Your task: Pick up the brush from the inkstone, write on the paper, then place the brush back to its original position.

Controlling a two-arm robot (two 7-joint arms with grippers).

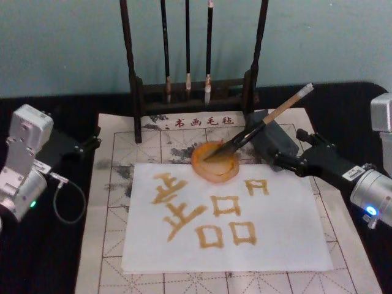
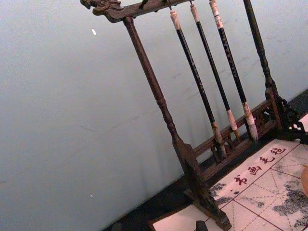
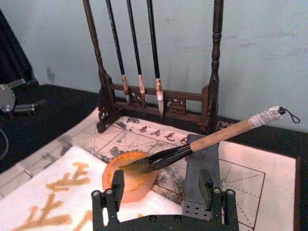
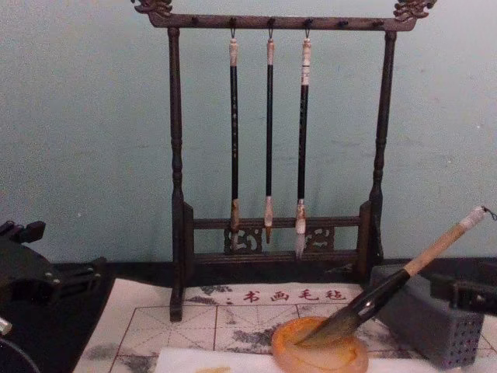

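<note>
Head view: the large tan-and-black calligraphy brush (image 1: 260, 127) lies with its dark bristles in the round amber inkstone dish (image 1: 215, 162), its handle propped on the grey rectangular block (image 1: 274, 138). The right gripper (image 1: 288, 153) sits just beside them, holding nothing; the white paper (image 1: 226, 220) bears ochre characters. The left gripper (image 1: 92, 142) rests well apart, its fingers unclear. Right wrist view: open fingers (image 3: 114, 191) flank the dish. Chest view: three slim brushes hang on the dark wooden rack (image 4: 177, 186)

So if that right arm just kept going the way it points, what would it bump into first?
Probably the grey rectangular block lying between the right gripper's open fingers, with the large tan-and-black brush leaning across it into the round orange inkstone. Depth is hard to judge.
</note>
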